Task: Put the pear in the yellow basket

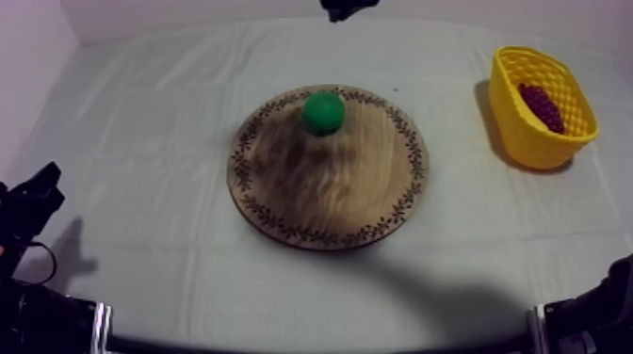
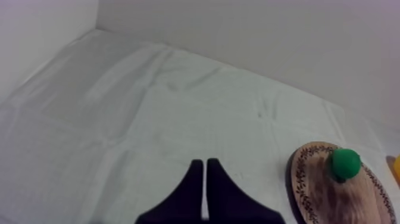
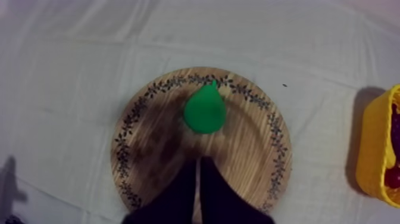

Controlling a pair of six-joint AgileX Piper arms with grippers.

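The green pear [image 1: 322, 111] rests on the far part of the round wooden board [image 1: 320, 198] in the middle of the table. In the right wrist view, my right gripper [image 3: 200, 159] hangs shut over the board's [image 3: 155, 149] near part, short of the pear [image 3: 204, 110], holding nothing. My left gripper [image 1: 45, 179] sits low at the table's left side. In its own view its fingers lie together as a wedge [image 2: 205, 161] over bare cloth, well away from the board [image 2: 321, 196] and pear [image 2: 345, 162]. The yellow basket [image 1: 527, 141] stands at the far right.
A bunch of dark red grapes [image 1: 542, 105] lies inside the basket. Part of my right arm [image 1: 603, 301] shows at the lower right edge. The dark shape [image 1: 344, 8] at the top view's upper edge is my right gripper. Bare cloth surrounds the board.
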